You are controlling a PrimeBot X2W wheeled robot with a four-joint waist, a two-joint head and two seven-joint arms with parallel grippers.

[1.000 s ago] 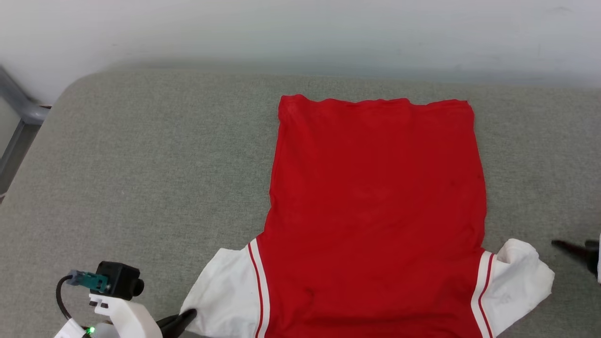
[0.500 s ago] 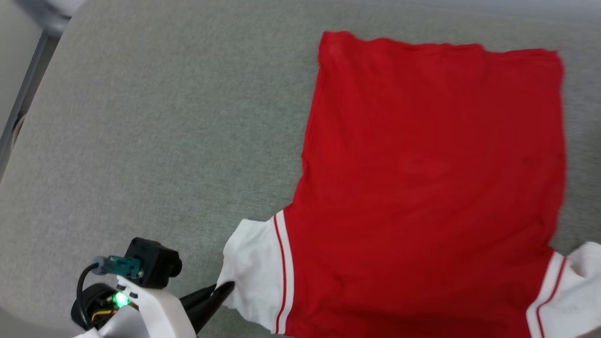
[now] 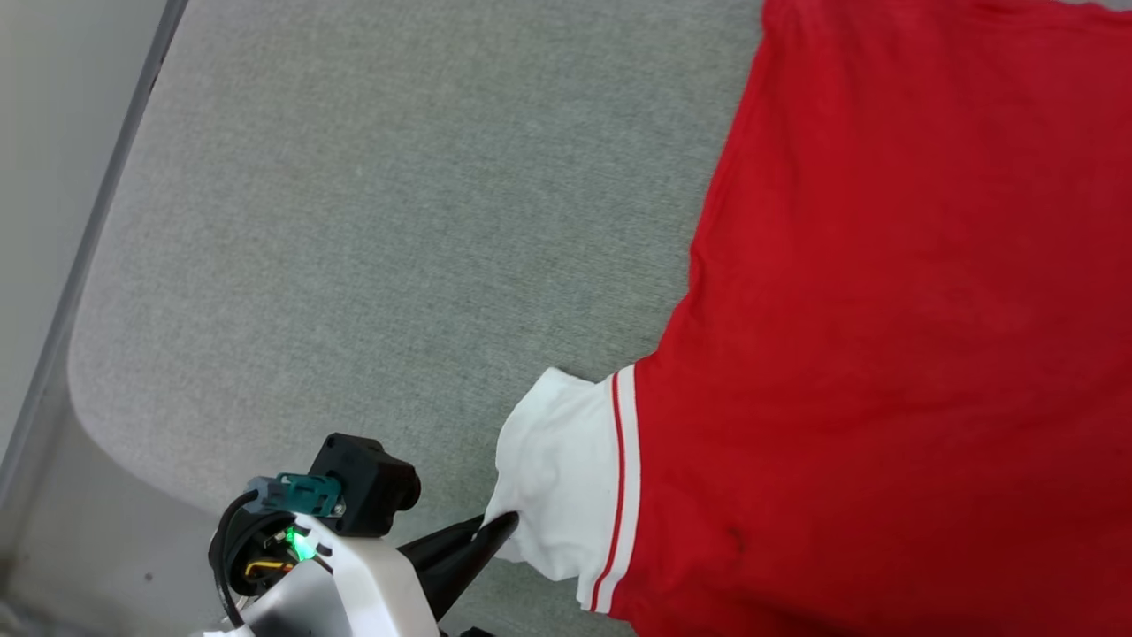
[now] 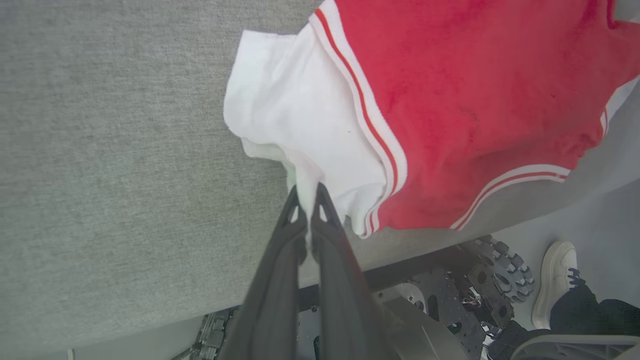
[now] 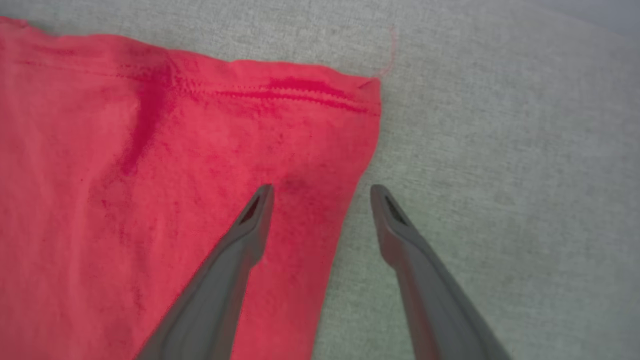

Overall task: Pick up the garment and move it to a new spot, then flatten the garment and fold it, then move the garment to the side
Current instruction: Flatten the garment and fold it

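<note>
The red jersey (image 3: 884,310) lies spread flat on the grey fabric surface (image 3: 354,221), plain side up. The left tool (image 4: 307,192) is pinched tight on the edge of the white sleeve (image 4: 300,110). The right tool (image 5: 320,192) stands spread apart at a hem corner, one finger over red cloth and the other over the surface.

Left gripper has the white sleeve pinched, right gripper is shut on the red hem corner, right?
No: the right wrist view shows the right gripper open, fingers straddling the jersey's side edge near the hem corner. The left gripper does pinch the white sleeve.
</note>
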